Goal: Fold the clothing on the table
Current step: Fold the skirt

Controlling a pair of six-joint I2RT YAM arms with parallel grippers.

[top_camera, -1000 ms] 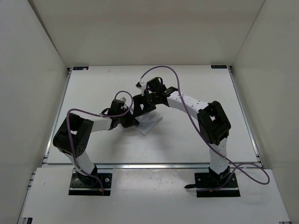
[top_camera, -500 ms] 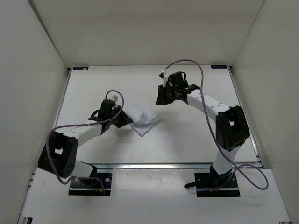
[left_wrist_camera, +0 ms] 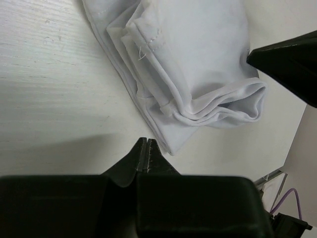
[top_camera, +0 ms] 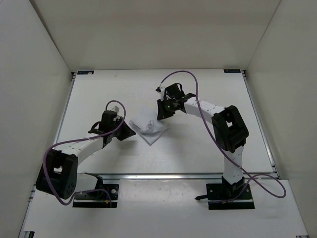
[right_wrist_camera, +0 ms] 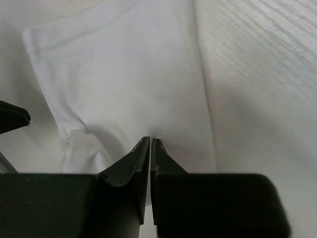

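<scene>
Clothing (top_camera: 147,128): folded white bundle, mid-table, lying between the two grippers.

Left gripper (top_camera: 128,133): jaws fully closed, tips pressed together, nothing between them. Left wrist view puts the closed tips (left_wrist_camera: 147,148) just beside the near corner of the bundle, over bare table (left_wrist_camera: 49,99). Cannot tell whether they touch the fabric; there seems to be a thin gap.

Right gripper (top_camera: 161,113): jaws closed to a hairline slit, no fabric seen caught in it. Right wrist view has the tips (right_wrist_camera: 150,141) over the flat top layer of the clothing (right_wrist_camera: 124,74), near its outer edge. Contact with the cloth cannot be told. The same gripper shows as a dark wedge (left_wrist_camera: 292,59) at the far side of the bundle in the left wrist view.

The grippers sit on opposite sides of the bundle, left at the near-left side, right at the far-right side.

Clothing (left_wrist_camera: 193,64) in detail: several layers stacked, hemmed edges with stitching along one side, a soft rolled fold at the end. From above it reads as a tilted rectangle, long axis running far-left to near-right, one corner pointing at the near edge of the table (top_camera: 208,89).

Purple cable (top_camera: 183,73) loops over the right arm.
</scene>
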